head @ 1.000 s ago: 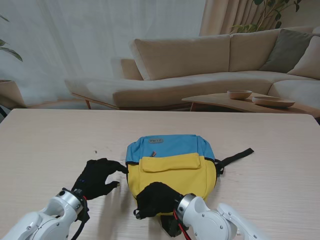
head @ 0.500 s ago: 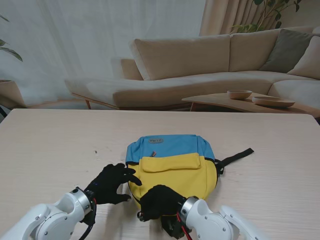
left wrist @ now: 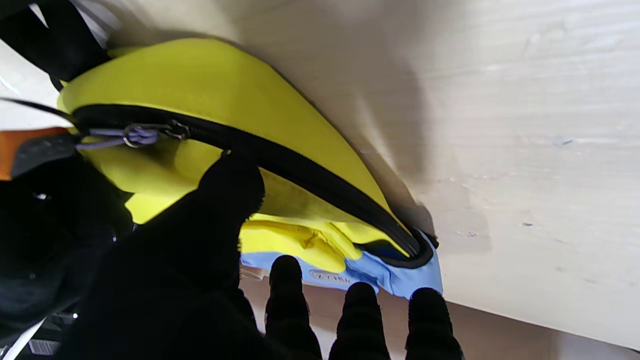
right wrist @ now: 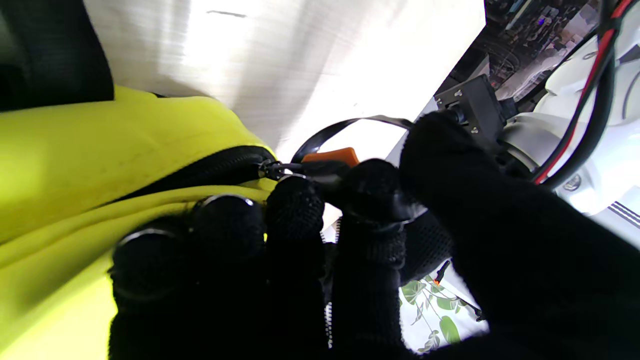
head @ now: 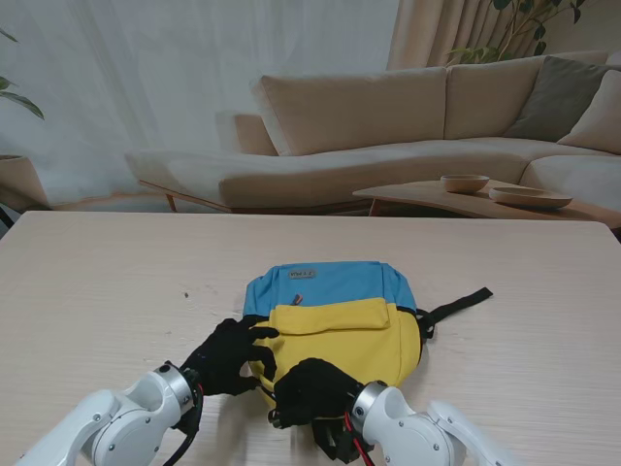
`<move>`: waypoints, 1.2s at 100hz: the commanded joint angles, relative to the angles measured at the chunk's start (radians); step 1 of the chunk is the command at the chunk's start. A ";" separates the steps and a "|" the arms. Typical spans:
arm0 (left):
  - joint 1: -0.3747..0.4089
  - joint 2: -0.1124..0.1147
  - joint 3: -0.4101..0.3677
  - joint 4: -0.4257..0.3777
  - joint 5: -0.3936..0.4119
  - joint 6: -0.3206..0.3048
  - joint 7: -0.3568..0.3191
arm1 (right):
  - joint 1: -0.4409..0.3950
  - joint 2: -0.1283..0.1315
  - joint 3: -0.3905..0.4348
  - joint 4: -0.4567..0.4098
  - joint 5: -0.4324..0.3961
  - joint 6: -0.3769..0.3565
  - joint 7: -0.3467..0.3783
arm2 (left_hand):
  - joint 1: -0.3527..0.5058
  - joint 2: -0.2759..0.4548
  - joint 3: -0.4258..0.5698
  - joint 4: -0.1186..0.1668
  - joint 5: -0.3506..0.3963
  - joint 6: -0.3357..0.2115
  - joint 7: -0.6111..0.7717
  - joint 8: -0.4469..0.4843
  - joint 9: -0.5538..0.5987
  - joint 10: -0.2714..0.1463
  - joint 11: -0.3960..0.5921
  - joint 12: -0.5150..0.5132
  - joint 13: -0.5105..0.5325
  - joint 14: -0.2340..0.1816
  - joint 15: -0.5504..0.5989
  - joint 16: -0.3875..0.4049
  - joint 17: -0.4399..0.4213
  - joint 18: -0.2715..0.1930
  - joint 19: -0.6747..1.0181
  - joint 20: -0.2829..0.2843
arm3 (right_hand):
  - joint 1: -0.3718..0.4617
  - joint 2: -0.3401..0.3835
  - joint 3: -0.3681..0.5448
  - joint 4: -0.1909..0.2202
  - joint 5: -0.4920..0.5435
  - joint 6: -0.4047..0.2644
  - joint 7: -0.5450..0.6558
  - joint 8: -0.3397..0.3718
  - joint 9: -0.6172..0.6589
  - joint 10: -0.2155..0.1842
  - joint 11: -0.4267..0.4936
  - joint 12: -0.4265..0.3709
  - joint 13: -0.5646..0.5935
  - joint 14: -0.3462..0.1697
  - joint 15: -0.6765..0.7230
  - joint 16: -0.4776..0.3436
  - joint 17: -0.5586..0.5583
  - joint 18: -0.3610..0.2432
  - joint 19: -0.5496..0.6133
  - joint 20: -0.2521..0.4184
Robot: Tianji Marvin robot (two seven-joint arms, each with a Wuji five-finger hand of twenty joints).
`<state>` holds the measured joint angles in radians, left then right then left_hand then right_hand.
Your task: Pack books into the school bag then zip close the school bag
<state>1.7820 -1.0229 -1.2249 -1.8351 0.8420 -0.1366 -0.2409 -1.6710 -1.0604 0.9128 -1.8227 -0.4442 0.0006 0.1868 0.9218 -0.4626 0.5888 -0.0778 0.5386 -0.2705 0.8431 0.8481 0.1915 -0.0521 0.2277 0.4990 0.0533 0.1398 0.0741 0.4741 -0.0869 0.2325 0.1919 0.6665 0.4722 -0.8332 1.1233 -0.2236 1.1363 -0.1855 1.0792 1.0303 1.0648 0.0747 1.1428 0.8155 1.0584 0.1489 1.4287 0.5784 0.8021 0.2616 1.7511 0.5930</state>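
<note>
The left hand (head: pixel 231 354), fingers spread and gripping nothing, touches the left side of the school bag (head: pixel 335 325), which lies flat on the surface (head: pixel 107 282) just in front of me. The right hand (head: pixel 310 391) is curled tight at the bag's near edge, apparently pinching the zip pull (right wrist: pixel 272 170). Soft and light, the bag would likely buckle unless pinned beside the zipper track (left wrist: pixel 300 172); books are unseen, and the pinch itself is partly hidden by fingers.

The school bag (head: pixel 335 325) lies on the table (head: pixel 97 282), the left hand at its left side, the right at its near edge.
</note>
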 commanded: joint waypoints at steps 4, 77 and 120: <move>0.017 -0.009 -0.010 -0.009 0.007 0.004 -0.005 | -0.019 0.003 0.008 0.005 -0.024 -0.016 0.020 | 0.028 -0.015 0.036 -0.015 0.091 -0.017 0.118 0.086 0.003 -0.023 0.046 0.002 -0.028 -0.025 0.005 0.038 -0.013 -0.026 -0.027 0.004 | -0.035 0.013 -0.016 -0.024 0.025 -0.065 0.024 0.025 -0.022 -0.020 0.030 0.001 0.008 0.000 -0.001 0.008 0.002 -0.013 0.058 0.002; 0.045 -0.011 -0.053 -0.032 0.088 -0.012 0.022 | -0.130 0.048 0.259 -0.061 -0.123 -0.153 0.207 | -0.026 -0.073 0.183 -0.029 0.097 0.052 0.126 0.169 0.005 -0.008 0.112 0.052 -0.030 -0.020 0.009 0.084 -0.018 -0.013 -0.017 0.043 | -0.055 0.066 -0.040 0.010 0.000 -0.067 0.046 0.041 -0.033 -0.032 0.038 0.014 0.004 -0.013 0.005 0.014 0.007 -0.034 0.063 0.001; 0.048 -0.010 -0.063 -0.035 0.095 -0.009 0.015 | -0.181 0.061 0.389 -0.088 -0.098 -0.205 0.296 | -0.030 -0.072 0.187 -0.030 0.097 0.053 0.121 0.181 0.010 -0.003 0.130 0.065 -0.029 -0.016 0.012 0.091 -0.019 -0.009 -0.015 0.050 | -0.098 0.150 -0.062 0.105 0.024 -0.034 0.142 0.131 -0.026 -0.072 0.078 0.051 0.018 -0.038 0.034 0.022 0.024 -0.057 0.078 -0.006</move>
<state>1.8186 -1.0325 -1.2797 -1.8641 0.9292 -0.1526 -0.2063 -1.8383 -1.0077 1.2899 -1.9117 -0.5415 -0.1974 0.4665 0.9053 -0.5052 0.7314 -0.0777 0.5665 -0.2796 0.8539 0.9412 0.1956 -0.0522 0.3366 0.5507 0.0533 0.1398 0.0745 0.5505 -0.0869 0.2324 0.1922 0.6924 0.4239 -0.7051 1.0945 -0.1950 1.1082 -0.2036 1.0945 1.1063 1.0413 0.0479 1.1806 0.8447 1.0581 0.1212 1.4296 0.5816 0.8013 0.2258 1.7511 0.5932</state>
